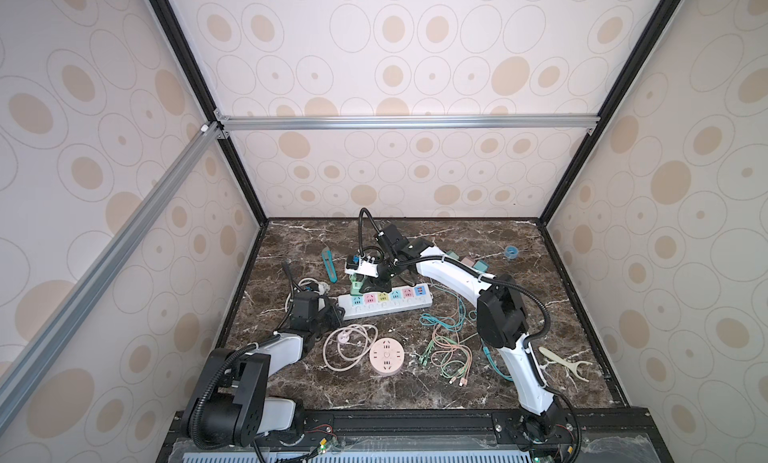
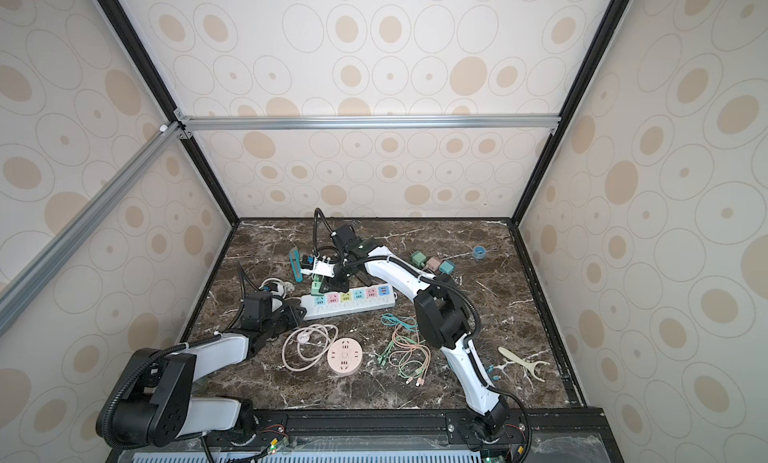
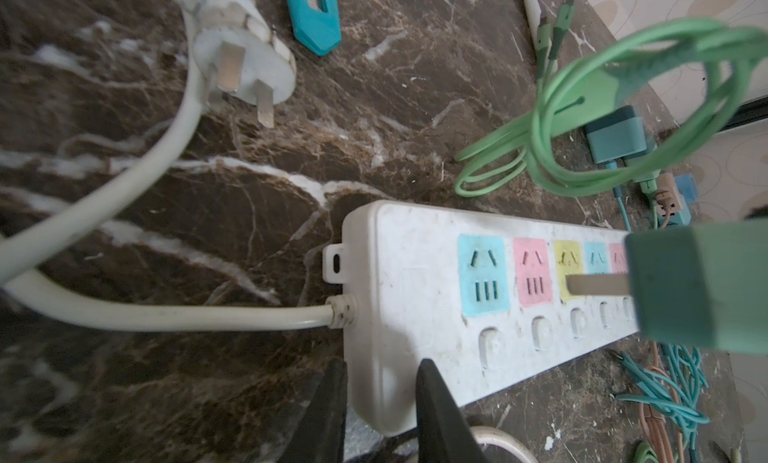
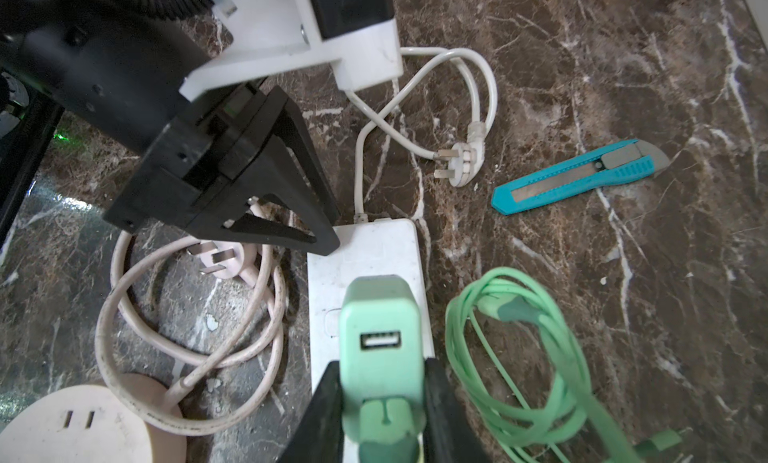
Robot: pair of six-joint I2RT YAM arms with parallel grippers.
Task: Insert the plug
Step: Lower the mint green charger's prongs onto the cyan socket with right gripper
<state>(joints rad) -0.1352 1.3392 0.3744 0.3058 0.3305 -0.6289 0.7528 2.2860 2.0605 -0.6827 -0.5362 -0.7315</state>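
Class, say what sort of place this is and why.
Likely a robot test booth: patterned panels in an aluminium frame enclose a marble-look tabletop; left arm and right arm mounted at its edge.

The 2 top views sit side by side high over the table's (image 1: 415,392) near edge, far off, tilted down and forward. They share nearly everything: the whole top, left arm (image 1: 249,357), right arm (image 1: 503,315) and back wall (image 1: 415,170), only shifted sideways. The left wrist view sits low and very close at the strip's (image 3: 415,274) cord end, looking along its length toward the plug (image 3: 698,290). The right wrist view looks steeply down from just above the plug, facing the left arm. Both wrist views share the strip, plug, knife (image 4: 582,174) and green cable (image 4: 515,309).
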